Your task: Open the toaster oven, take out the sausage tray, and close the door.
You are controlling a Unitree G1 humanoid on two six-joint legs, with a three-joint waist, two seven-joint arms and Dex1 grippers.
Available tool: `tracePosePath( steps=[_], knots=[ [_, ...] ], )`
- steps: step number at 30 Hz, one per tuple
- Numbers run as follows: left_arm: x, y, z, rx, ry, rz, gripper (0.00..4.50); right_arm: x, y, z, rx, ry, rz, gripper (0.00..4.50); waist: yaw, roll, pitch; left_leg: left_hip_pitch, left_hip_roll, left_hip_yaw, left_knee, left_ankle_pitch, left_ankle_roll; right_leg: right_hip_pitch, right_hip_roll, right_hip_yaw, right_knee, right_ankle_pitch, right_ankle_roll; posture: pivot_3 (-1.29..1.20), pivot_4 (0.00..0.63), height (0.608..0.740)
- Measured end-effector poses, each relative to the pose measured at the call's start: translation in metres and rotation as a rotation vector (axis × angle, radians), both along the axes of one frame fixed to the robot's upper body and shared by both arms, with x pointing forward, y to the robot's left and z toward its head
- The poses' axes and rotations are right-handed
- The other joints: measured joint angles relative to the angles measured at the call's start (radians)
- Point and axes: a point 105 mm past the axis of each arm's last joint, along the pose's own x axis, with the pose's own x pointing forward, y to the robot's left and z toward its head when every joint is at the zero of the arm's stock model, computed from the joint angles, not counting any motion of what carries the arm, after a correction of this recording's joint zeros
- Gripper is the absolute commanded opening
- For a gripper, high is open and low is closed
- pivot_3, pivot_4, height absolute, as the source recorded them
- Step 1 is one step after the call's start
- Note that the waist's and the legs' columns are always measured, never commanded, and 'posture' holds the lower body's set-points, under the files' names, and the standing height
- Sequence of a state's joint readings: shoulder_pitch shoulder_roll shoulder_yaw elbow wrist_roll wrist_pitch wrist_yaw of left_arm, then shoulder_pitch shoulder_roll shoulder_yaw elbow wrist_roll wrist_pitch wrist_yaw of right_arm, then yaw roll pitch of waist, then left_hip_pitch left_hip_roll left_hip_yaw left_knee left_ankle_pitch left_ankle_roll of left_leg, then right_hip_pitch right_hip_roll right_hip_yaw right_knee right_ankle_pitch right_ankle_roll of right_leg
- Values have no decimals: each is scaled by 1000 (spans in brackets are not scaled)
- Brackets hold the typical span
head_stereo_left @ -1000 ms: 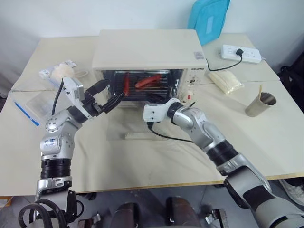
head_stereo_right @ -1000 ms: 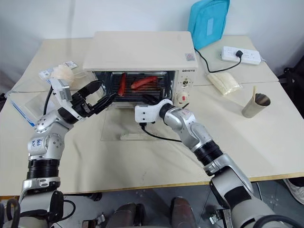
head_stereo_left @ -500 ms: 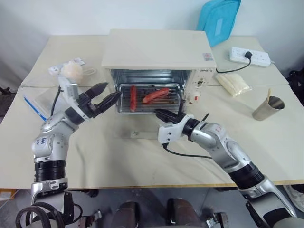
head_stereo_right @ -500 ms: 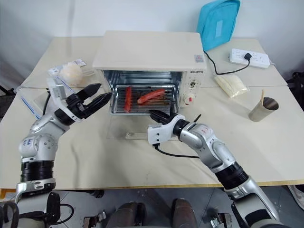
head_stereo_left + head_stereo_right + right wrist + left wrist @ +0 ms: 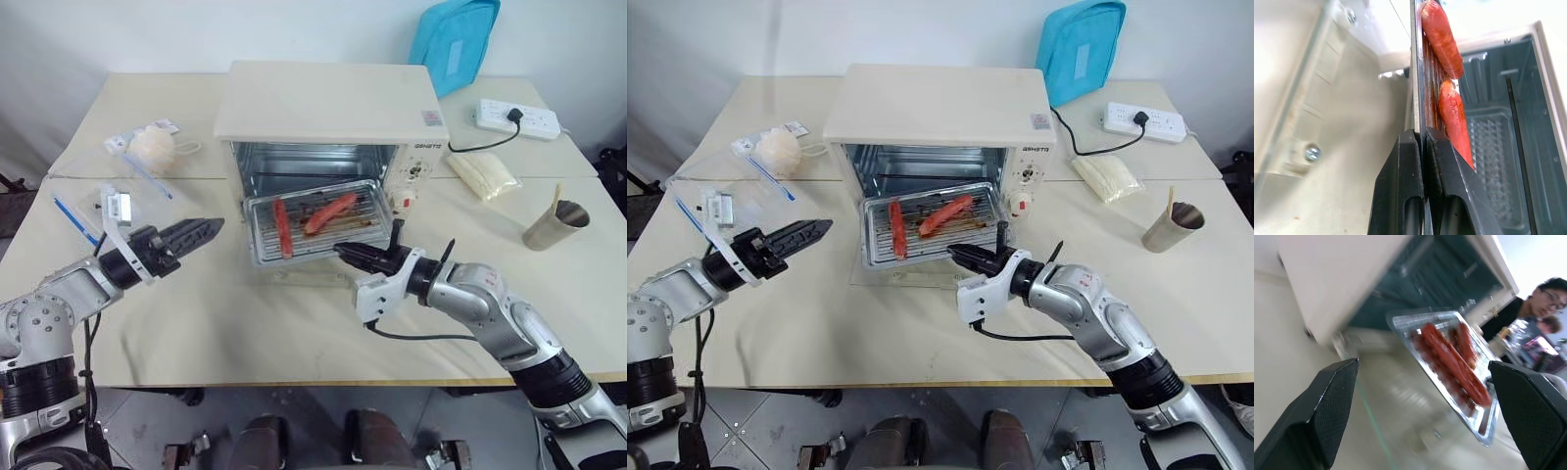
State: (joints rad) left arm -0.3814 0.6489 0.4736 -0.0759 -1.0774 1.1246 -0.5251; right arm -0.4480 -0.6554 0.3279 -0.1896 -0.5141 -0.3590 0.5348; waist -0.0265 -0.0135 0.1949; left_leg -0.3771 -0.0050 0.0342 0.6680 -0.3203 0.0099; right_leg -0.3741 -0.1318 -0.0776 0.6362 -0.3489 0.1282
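The right gripper (image 5: 972,257), jaws pinching the sausage tray (image 5: 932,223) rim, holds it toward twelve o'clock; the left gripper (image 5: 795,235), nine o'clock, gapes wide.

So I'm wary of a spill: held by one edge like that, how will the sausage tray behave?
The sausage tray looks like thin stiff metal, so it probably won't flop. The right gripper pinches only its front rim, so it may tilt. The sausages lie loose on the ridged base and could roll if it does.

Cream tables (image 5: 294,333) pushed together stand against a plain white wall (image 5: 196,34).
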Motion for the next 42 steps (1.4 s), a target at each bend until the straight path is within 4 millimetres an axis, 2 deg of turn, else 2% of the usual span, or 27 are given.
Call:
tracePosePath(
  steps=[5,8,9,11,19,27,32,36,39,42],
  knots=[
    [-4,-23,-20,-65,117,-30,4500,-5,5,2,6,-4,45,76,0,0,0,1,0,0,0,0,0,0,0,0,0,0,0,0,150,740],
    [-4,-28,-23,-78,149,-32,4500,-8,9,5,15,-14,74,76,0,0,0,1,0,0,0,0,0,0,0,0,0,0,0,0,150,740],
    [-3,-28,-22,-78,150,-33,4114,-8,9,5,13,-12,76,76,-1,0,0,1,0,0,0,0,0,0,0,0,0,0,0,0,150,740],
    [-3,-29,-21,-81,153,-37,3665,-9,10,5,8,-16,89,76,-1,0,0,1,0,1,0,0,0,0,1,0,0,0,0,0,150,740],
    [-4,-35,-17,-131,189,-86,1058,-10,13,6,6,-26,112,76,0,0,0,1,0,1,0,0,0,0,0,0,0,0,0,0,150,740],
    [-3,-40,-20,-182,270,-118,1058,-9,15,6,-4,-27,134,76,0,0,0,1,0,1,0,0,0,0,0,0,0,0,0,0,150,740],
    [-3,-44,-21,-226,306,-137,27,-7,13,2,-10,12,139,76,-1,0,0,1,0,0,0,0,0,0,0,0,1,0,0,0,150,740],
    [-7,-43,-21,-265,336,-147,8,-9,13,2,14,64,160,76,-2,0,0,1,0,0,0,0,0,0,0,0,1,0,0,0,150,740],
    [-10,-40,-22,-307,355,-126,0,-10,12,2,54,123,164,818,-2,0,0,1,0,0,0,0,0,0,0,1,1,0,0,0,150,740],
    [-15,-27,-28,-347,401,-62,0,-8,5,7,98,155,149,1827,-4,0,0,2,0,0,0,0,0,0,-1,4,1,0,0,0,150,740]
  ],
)
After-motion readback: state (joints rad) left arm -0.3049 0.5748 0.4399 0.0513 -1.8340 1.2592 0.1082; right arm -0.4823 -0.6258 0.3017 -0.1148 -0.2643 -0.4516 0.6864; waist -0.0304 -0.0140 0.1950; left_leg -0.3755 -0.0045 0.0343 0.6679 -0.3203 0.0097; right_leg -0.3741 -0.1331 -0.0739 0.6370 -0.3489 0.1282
